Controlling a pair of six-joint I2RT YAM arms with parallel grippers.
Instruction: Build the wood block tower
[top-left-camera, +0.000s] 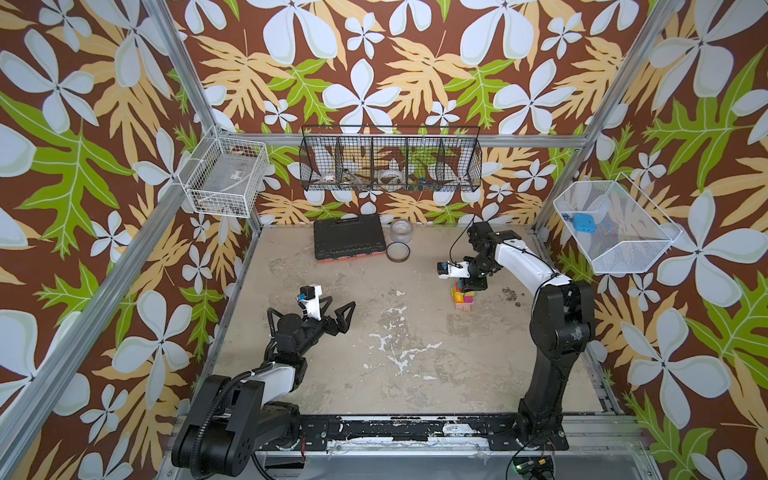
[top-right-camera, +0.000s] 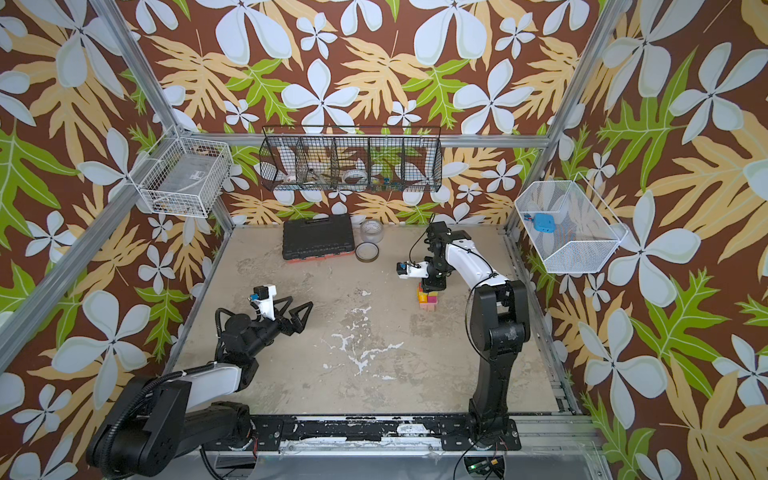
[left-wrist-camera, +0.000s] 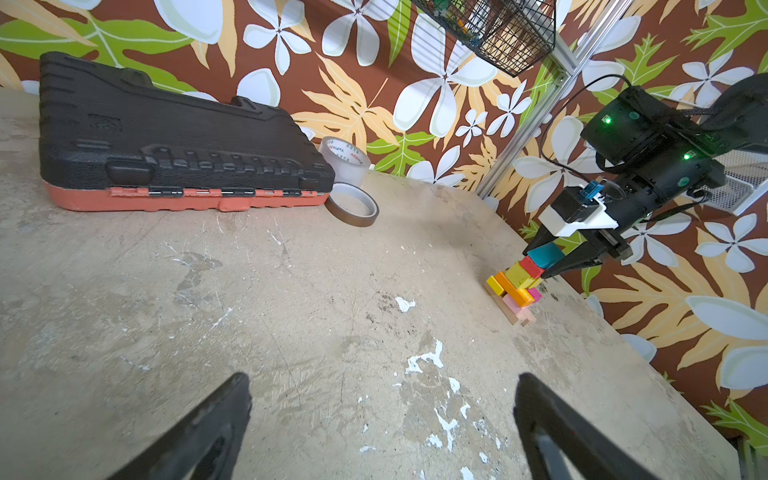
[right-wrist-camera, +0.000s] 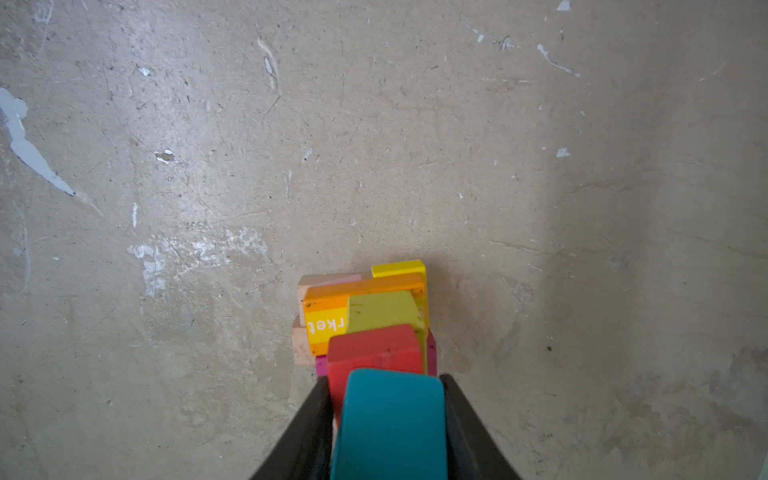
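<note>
The wood block tower (top-left-camera: 462, 298) (top-right-camera: 428, 300) stands on the right half of the table in both top views. Its base is pink and tan, with yellow, orange and magenta blocks above and a red block (right-wrist-camera: 374, 349) near the top. A teal block (right-wrist-camera: 390, 424) (left-wrist-camera: 545, 254) sits on the red one, and my right gripper (right-wrist-camera: 384, 378) (left-wrist-camera: 540, 264) is shut on it from above, one finger on each side. My left gripper (top-left-camera: 341, 302) (left-wrist-camera: 382, 378) hangs open and empty over bare table at the left, far from the tower.
A black tool case (top-left-camera: 348, 239) lies at the back of the table, with a clear tape roll (top-left-camera: 401, 230) and a flat dark tape ring (top-left-camera: 398, 252) beside it. Wire baskets (top-left-camera: 390, 160) hang on the walls.
</note>
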